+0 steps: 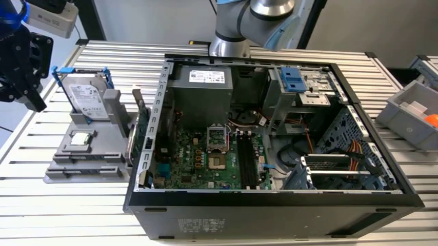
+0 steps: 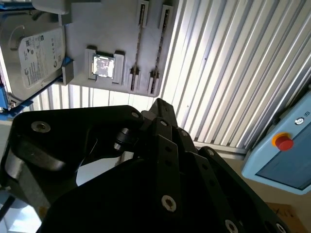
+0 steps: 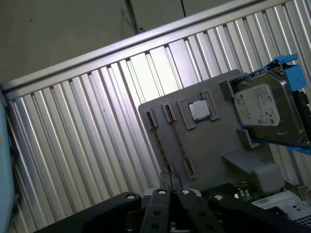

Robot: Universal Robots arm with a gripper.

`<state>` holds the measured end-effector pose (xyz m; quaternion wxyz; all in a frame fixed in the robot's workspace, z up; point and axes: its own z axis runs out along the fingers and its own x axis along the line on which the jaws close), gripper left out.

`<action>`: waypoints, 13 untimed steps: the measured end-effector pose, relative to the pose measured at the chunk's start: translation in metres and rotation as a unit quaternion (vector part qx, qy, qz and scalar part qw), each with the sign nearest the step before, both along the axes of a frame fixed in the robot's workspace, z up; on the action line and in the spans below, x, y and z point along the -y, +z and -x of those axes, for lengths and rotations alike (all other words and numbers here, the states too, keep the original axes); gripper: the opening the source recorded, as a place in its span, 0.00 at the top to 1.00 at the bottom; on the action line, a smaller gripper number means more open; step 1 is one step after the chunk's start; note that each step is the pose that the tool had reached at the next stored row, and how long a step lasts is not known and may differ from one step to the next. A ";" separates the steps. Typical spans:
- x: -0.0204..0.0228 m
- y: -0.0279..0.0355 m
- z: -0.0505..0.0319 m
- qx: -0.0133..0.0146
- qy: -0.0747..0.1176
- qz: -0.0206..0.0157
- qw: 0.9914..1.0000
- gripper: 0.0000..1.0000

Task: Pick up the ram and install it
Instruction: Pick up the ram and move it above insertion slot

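Hanging at the exterior view's left edge, the gripper sat above the slatted table, raised clear of the grey fixture and touching nothing. Jaw state: closed. Both wrist views showed the gripper's black linkage. Nothing could be seen held.

The fixture lay just beside the open computer case, on the exterior view's left. On it were a hard drive in a blue frame, standing tilted, a square processor chip in its pocket, and a green card upright at the edge nearest the case.

Ram: not picked out with certainty. Beside the chip the fixture had two narrow slots, side by side. In the slot nearer the chip a thin dark strip ran between the end clips, seen edge-on, and the second slot looked much the same. Could not tell which, if either, held the ram. Both slots lay below the gripper, well apart from it.
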<state>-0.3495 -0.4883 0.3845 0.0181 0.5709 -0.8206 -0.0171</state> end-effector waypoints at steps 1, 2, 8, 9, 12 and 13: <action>0.0000 0.0000 0.0000 0.000 0.000 0.000 1.000 1.00; 0.0000 0.0000 0.0000 0.000 0.000 0.000 1.000 1.00; -0.0001 -0.0011 0.0000 0.008 0.001 0.000 1.000 1.00; -0.0001 -0.0014 0.0000 0.012 0.003 0.000 1.000 1.00; -0.0005 -0.0029 -0.0001 0.018 0.009 0.000 1.000 1.00; -0.0006 -0.0034 -0.0001 0.019 0.013 -0.001 1.000 1.00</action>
